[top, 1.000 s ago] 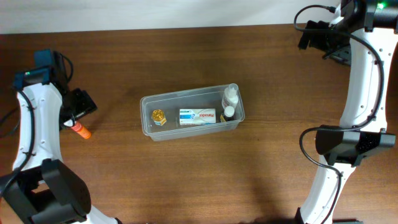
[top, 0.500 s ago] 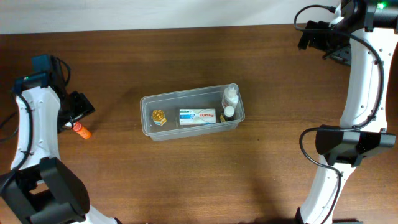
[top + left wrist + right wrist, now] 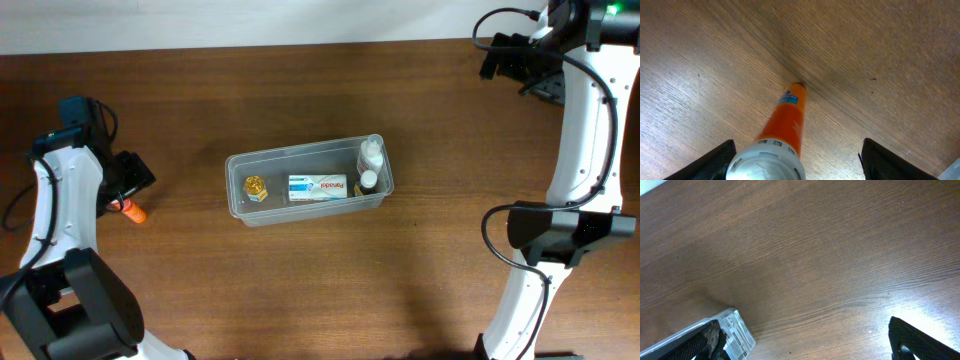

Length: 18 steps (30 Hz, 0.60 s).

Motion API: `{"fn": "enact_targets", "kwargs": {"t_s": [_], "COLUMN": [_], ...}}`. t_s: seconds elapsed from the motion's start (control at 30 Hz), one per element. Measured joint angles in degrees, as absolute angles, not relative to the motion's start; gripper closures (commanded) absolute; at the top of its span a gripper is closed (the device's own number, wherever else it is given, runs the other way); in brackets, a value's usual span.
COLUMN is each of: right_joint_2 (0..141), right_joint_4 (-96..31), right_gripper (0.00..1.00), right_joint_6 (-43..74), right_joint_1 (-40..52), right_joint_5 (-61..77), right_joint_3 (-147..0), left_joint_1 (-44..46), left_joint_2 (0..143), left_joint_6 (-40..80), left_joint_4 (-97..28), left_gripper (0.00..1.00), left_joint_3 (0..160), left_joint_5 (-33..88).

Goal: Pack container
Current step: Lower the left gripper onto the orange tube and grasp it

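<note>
Now we reach for the orange tube point(image 3: 787, 117): our left gripper point(image 3: 796, 159) straddles it wide open, empty, on the tabletop point(image 3: 200, 90). The right gripper point(image 3: 497, 58) hangs open, empty. Next we should close, lift and carry to the central container point(image 3: 300, 165).

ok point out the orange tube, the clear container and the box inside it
orange tube point(image 3: 786, 119), left wrist view, on its orange body
clear container point(image 3: 305, 163), overhead view, on bare floor behind the box
white-and-blue box point(image 3: 318, 187), overhead view, on its top face

left gripper point(image 3: 799, 158), right gripper point(image 3: 807, 339), both spread
</note>
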<state>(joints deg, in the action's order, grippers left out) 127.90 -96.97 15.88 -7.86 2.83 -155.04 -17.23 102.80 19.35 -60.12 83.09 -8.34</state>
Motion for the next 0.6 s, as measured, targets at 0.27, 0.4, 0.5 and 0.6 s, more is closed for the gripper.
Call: {"fn": "enact_targets", "kwargs": {"t_s": [0.27, 0.4, 0.5, 0.6], "right_joint_2": [127.9, 127.9, 127.9, 127.9], "right_joint_4": [-97.0, -97.0, -97.0, -97.0], "right_gripper": [0.02, 0.02, 0.02, 0.02], "right_joint_6": [15.9, 15.9, 15.9, 15.9], "right_joint_1": [-7.9, -7.9, -7.9, -7.9], "right_joint_5": [2.8, 2.8, 2.8, 2.8], "right_joint_3": [-155.0, -155.0, -155.0, -155.0], "left_joint_1": [-17.4, -17.8, -18.1, -18.1], "left_joint_2": [102.8, 102.8, 102.8, 102.8], "left_joint_6": [19.3, 19.5, 19.5, 19.6], "left_joint_4": [-58.8, -58.8, -58.9, -58.9], "left_gripper": [0.3, 0.4, 0.54, 0.8], "left_joint_3": [83.1, 83.1, 83.1, 83.1], "left_joint_5": [-8.4, -8.4, -8.4, -8.4]}}
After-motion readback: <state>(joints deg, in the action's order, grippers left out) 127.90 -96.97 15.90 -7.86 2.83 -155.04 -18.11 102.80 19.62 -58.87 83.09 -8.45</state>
